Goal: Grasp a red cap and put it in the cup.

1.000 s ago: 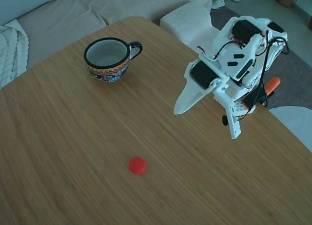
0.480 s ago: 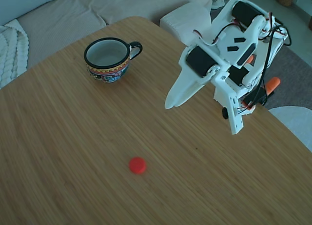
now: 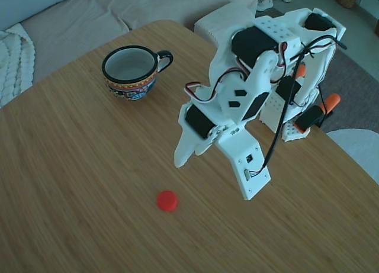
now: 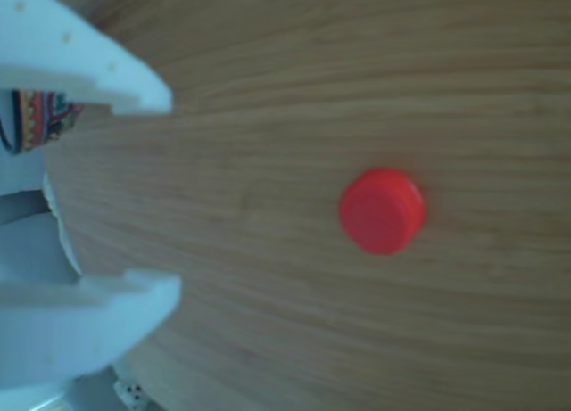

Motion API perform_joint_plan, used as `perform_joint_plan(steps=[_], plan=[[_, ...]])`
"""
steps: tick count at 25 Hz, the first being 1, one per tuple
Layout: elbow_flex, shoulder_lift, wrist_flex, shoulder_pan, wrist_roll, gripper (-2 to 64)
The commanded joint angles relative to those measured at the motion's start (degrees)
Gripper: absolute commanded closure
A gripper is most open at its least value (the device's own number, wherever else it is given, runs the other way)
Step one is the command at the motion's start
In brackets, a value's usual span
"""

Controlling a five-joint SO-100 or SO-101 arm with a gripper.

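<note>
The red cap (image 3: 167, 200) lies flat on the wooden table, near the front middle in the fixed view. My white gripper (image 3: 216, 177) hangs open above the table, just right of the cap and apart from it, with nothing between its fingers. In the other view the two white fingertips (image 4: 134, 81) enter from the left, the gripper (image 4: 169, 195) stands part open, and the red cap (image 4: 382, 210) sits beyond them on bare wood. The cup (image 3: 133, 83), black-rimmed with a patterned band, stands upright at the back left; a sliver of the cup (image 4: 36, 121) shows behind the upper finger.
The arm's base is clamped at the table's right edge with orange clamp handles (image 3: 320, 110). A white block (image 3: 228, 21) and a sofa lie beyond the far edge. A knitted blanket (image 3: 12, 60) is at the left.
The arm has swung forward and down from the right edge towards the red cap. The gripper has opened partway. Cap and cup have not moved.
</note>
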Motion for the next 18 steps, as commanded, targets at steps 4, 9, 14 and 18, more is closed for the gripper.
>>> perform_joint_plan(steps=[4,9,14,18], plan=[[-8.2,-8.5,0.1,0.3,-0.4,34.1],[-13.7,-17.8,0.9,0.3,-0.6,31.2],[-20.0,-25.1,3.4,0.0,-0.7,30.7],[-24.8,-30.8,6.0,-0.4,-0.8,29.1]])
